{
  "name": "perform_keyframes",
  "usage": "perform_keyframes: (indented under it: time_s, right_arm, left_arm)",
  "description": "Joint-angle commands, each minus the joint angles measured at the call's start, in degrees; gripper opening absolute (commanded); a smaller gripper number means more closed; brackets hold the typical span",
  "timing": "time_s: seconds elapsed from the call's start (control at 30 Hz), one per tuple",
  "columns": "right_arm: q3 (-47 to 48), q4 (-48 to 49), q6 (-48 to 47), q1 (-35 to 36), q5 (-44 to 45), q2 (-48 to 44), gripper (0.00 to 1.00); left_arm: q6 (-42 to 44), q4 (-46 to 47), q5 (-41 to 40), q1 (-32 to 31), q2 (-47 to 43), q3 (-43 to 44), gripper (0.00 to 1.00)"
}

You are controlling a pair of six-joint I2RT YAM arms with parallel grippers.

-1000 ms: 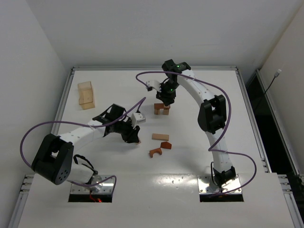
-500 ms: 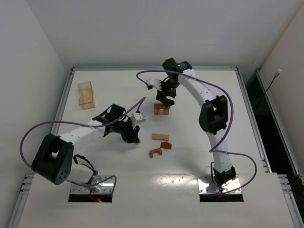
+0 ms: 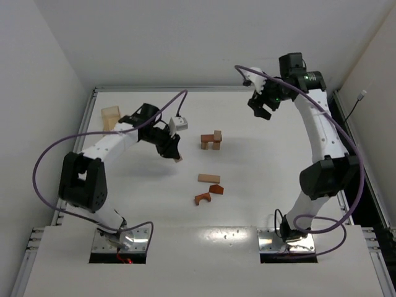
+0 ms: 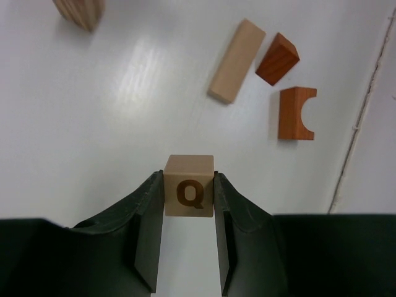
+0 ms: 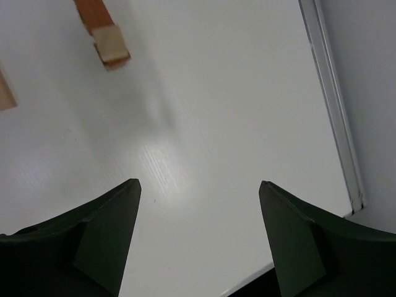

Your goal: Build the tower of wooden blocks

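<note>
Wood block tower (image 3: pixel 211 140) first: you find it near the middle of the table (image 3: pixel 260 185), a little toward the far edge. It is a low stack of reddish-brown and pale tan pieces, standing by itself.

Your right arm (image 3: pixel 323 141) rises along the right side of the table. Its right gripper (image 3: pixel 263 108) hangs over the far right part, well apart from the wood block tower, which lies toward the left edge from it. The fingers stand wide apart and hold nothing; the wrist view shows white table beneath them.

Your left arm (image 3: pixel 114 143) bends across the far left part of the table. The left gripper (image 3: pixel 172 150) sits near the tower on its left-edge side, not touching it.

By the far left corner you have a pale wooden box (image 3: pixel 110 113), partly hidden behind that arm.

Three loose pieces lie close together between the tower and the near edge: a pale tan bar (image 3: pixel 208 178), a reddish-brown arch (image 3: pixel 201 198) and a reddish-brown wedge (image 3: pixel 215 189). The wedge is just beside the bar's end. All three lie nearer the near edge than the left gripper and the tower do.

Smallest of all is a pale cube (image 4: pixel 189 193) printed with a Q. It is clamped between the left fingers, with the letter facing the wrist camera.
</note>
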Motion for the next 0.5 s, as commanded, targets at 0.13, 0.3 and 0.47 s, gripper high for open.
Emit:
perform_keyframes:
  time_s: [0.13,0.3,0.47]
  right_arm:
    - [-13.1,5.1,3.2,-8.2,-4.9,-8.4,0.74]
    - [-14.5,5.1,3.7,-11.7,-6.3,-10.1,0.74]
    - [-14.5,5.1,3.7,-12.8,-6.9,-9.5,0.74]
  left_arm:
    - [18.4,-26.8,2.2,0.8,24.7,40.4,0.00]
    - [22.0,-37.3,-1.7,-2.6,41.4,66.3,0.00]
    - [22.0,-33.2,-6.6,-5.2,43.8,69.9,0.00]
